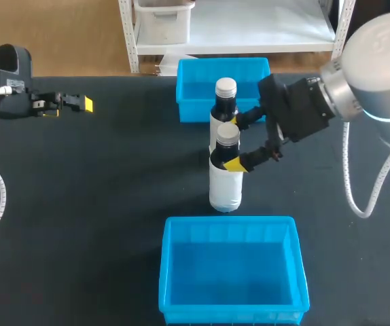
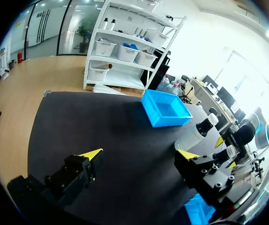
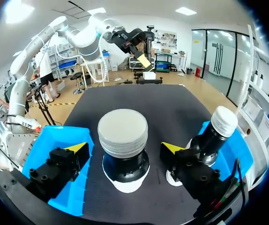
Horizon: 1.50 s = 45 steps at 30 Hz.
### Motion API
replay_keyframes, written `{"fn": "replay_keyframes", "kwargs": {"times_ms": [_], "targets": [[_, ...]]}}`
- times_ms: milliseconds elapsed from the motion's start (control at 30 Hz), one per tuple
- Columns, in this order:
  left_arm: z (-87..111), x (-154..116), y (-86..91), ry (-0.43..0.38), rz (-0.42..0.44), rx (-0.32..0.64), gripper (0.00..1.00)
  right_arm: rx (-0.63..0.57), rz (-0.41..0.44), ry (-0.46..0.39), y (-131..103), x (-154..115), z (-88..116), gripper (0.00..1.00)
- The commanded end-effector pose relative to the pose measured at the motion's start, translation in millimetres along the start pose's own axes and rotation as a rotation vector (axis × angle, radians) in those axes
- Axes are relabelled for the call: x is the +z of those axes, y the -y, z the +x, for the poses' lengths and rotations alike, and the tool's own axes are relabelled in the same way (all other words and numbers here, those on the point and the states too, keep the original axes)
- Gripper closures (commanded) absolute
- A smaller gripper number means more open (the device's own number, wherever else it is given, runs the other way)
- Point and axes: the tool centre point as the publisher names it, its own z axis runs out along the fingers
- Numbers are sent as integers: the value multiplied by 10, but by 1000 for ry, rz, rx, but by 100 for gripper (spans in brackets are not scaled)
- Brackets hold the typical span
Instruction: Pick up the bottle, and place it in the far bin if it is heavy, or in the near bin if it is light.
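Left pincer point(image 2: 140, 154) hovers at 10 o'clock above the surface point(image 1: 113, 176), fingers wide apart, nothing in them. My read is that it's parked clear of the work, not part of this pick.

Centre: the bottle point(image 1: 225, 183) stands on the surface between the two bins — far bin point(image 1: 195, 88) at its 12 o'clock, near bin point(image 1: 232, 272) at its 6 o'clock. A second bottle point(image 1: 223, 109) stands just behind it at 12, near the far bin; can't tell if the two touch.

Target bottle is upright, with its long axis vertical, cap pointing straight up and base on the surface.

Right pincer point(image 3: 124, 149) comes in from 2 o'clock with fingers level, one each side of the dark neck just under the cap. The right wrist view shows a gap on both sides, so it's apart, not clamped.

Neck-level approach makes sense — narrowest section, and the cap should stop slip on the lift. Heavy or light can't be judged until it's lifted.
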Motion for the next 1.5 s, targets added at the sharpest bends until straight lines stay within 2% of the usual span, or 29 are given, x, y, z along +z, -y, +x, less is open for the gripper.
{"fn": "replay_keyframes", "kwargs": {"times_ms": [33,467,600,667,700,733,900,933,1033,1133,1167,1200,1267,1500], "targets": [[0,0,0,0,0,0,0,-2,-9,9,17,37,-15,0],[0,0,0,0,0,0,0,5,-25,19,29,115,-26,0],[0,0,0,0,0,0,0,4,-26,20,26,121,-27,10],[0,0,0,0,0,0,0,4,-28,20,21,130,-21,20],[0,0,0,0,0,0,0,4,-28,20,21,132,-20,30],[0,0,0,0,0,0,0,5,-29,20,20,132,-20,35],[0,0,0,0,0,0,0,4,-30,20,20,134,-18,42],[0,0,0,0,0,0,0,4,-29,20,21,133,-18,50],[0,0,0,0,0,0,0,1,-27,21,12,117,-29,55],[0,0,0,0,0,0,0,-5,-25,23,-4,98,-50,65],[0,0,0,0,0,0,0,-8,-23,24,-9,90,-58,70],[0,0,0,0,0,0,0,-10,-22,25,-13,82,-67,82],[0,0,0,0,0,0,0,-16,-18,26,-28,60,-95,91],[0,0,0,0,0,0,0,-66,18,51,-141,-178,-319,100]]}}
